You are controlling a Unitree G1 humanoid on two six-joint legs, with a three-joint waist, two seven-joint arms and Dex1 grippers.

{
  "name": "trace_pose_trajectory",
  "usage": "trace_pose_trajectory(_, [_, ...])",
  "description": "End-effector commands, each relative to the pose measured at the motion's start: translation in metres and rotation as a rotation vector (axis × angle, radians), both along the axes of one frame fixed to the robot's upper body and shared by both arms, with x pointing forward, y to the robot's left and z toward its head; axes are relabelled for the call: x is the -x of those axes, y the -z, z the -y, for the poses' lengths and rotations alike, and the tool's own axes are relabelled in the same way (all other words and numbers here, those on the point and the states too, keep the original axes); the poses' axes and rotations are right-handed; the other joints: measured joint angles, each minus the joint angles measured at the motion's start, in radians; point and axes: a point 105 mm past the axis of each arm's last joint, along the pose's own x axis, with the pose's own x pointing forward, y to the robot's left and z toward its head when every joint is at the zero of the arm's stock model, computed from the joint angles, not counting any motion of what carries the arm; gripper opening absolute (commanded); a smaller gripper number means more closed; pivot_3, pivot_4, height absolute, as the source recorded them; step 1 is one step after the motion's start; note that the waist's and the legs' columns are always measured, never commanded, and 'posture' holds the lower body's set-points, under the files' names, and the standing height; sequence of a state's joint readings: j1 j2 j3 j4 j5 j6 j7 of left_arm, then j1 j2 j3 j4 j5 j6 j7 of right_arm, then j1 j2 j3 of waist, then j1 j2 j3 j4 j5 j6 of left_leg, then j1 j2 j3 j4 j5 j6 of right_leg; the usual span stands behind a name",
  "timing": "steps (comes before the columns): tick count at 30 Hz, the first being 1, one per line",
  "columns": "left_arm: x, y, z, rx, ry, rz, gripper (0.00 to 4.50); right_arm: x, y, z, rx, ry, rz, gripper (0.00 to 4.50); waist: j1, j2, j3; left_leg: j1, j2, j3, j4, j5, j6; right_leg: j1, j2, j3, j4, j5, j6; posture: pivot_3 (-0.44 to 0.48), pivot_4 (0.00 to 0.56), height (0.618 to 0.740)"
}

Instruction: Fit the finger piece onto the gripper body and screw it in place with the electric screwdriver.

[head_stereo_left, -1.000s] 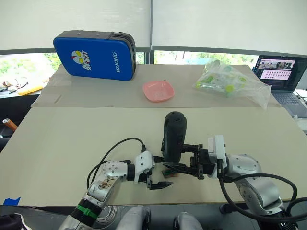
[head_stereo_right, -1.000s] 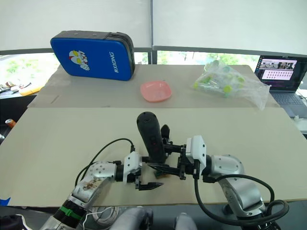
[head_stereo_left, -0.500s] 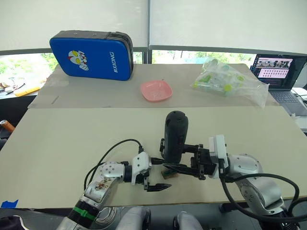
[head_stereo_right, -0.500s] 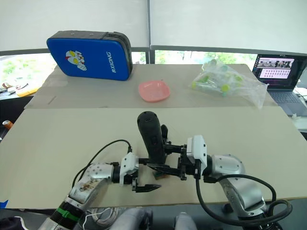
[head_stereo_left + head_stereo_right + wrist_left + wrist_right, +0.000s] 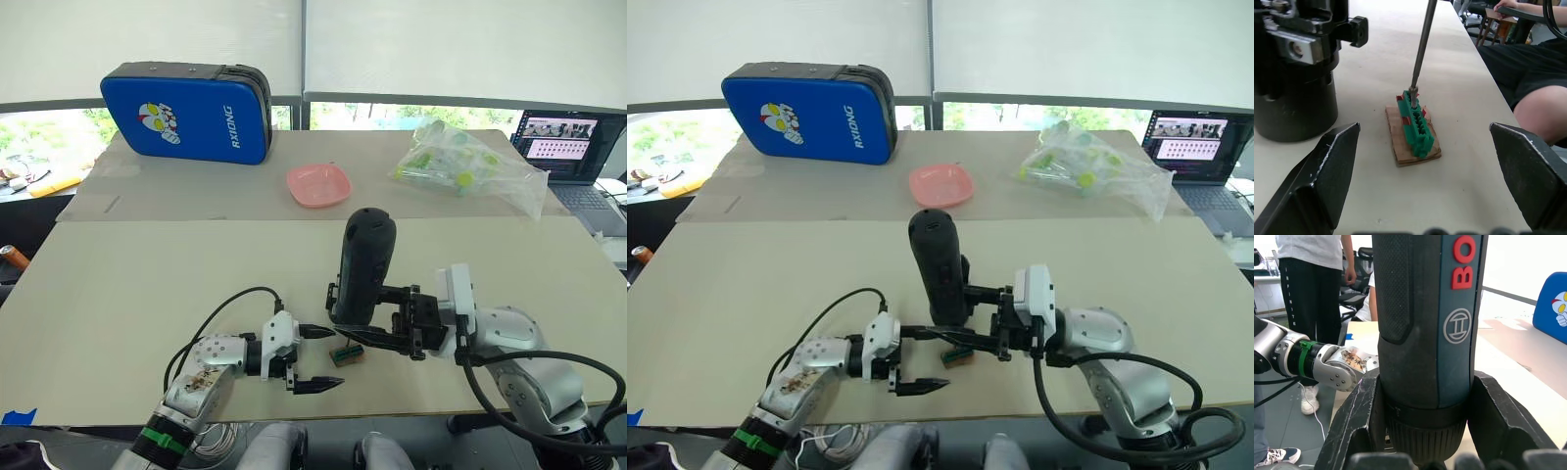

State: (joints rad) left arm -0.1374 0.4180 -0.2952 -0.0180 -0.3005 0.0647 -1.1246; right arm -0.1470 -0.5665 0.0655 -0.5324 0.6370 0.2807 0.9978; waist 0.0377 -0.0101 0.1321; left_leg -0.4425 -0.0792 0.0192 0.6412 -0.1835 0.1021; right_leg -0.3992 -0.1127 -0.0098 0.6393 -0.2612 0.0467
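Here the right claw point(image 5: 377, 338) is clenched around the electric screwdriver point(image 5: 361, 266), which stands nearly upright above the near middle of the tabletop point(image 5: 147, 274). In the left wrist view its thin metal bit point(image 5: 1421, 49) comes down onto the top of a small green-and-brown block point(image 5: 1413, 131), the tip touching the green part at one end. The block lies flat on the tabletop just in front of the screwdriver's barrel. To its left the left claw point(image 5: 315, 358) is released, its two black fingers point(image 5: 1317, 186) spread wide on either side of the block without touching it. Behind the screwdriver's base a small black part point(image 5: 333, 296) shows; whether it is the gripper body I cannot tell. Farther off, a pink dish point(image 5: 318, 184) sits beyond the middle, a blue case point(image 5: 186, 112) at the far left, a clear bag of small items point(image 5: 468, 168) at the far right and a laptop point(image 5: 567, 147) beside it. A person's bare knee point(image 5: 1542, 112) shows past the tabletop edge in the left wrist view.
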Motion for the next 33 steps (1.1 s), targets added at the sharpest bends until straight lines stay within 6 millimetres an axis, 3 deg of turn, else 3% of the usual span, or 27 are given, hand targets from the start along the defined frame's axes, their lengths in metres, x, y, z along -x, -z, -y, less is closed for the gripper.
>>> trace_pose_trajectory(1, [0.001,-0.020,-0.006,0.070,0.011,0.041,4.47,0.009,-0.026,0.000,-0.047,-0.028,0.083,1.90,0.000,0.000,0.000,0.000,0.000,0.000,0.000,0.000,0.000,0.000,0.000,0.000,0.000,0.000,0.000,0.000,0.150,0.740])
trace_pose_trajectory(13, [-0.001,-0.068,-0.040,0.195,-0.016,0.074,4.47,0.013,-0.075,-0.004,-0.129,-0.054,0.129,1.90,0.000,0.000,0.001,-0.003,0.000,0.000,0.000,0.000,0.000,-0.003,0.000,0.000,0.000,0.000,0.000,0.000,0.150,0.740])
trace_pose_trajectory(22, [-0.017,-0.083,-0.048,0.204,-0.088,0.109,4.47,0.019,-0.099,-0.003,-0.144,-0.070,0.163,1.90,0.000,0.000,0.001,-0.003,0.000,0.000,0.000,0.000,0.000,-0.003,0.000,0.000,0.000,0.000,0.000,0.000,0.150,0.740])
trace_pose_trajectory(28, [-0.042,-0.057,-0.043,0.050,-0.156,0.148,4.47,0.022,-0.104,-0.003,-0.140,-0.080,0.165,1.90,0.001,-0.001,0.001,-0.003,0.000,0.000,0.000,0.000,0.000,-0.003,0.000,0.000,0.000,0.000,0.000,0.000,0.150,0.740])
trace_pose_trajectory(33, [-0.047,-0.033,-0.034,-0.005,-0.139,0.124,4.47,0.024,-0.103,-0.003,-0.137,-0.092,0.148,1.90,0.001,-0.001,0.002,-0.004,0.000,0.000,0.000,0.000,0.000,-0.004,0.000,0.000,0.000,0.000,0.000,0.000,0.150,0.740])
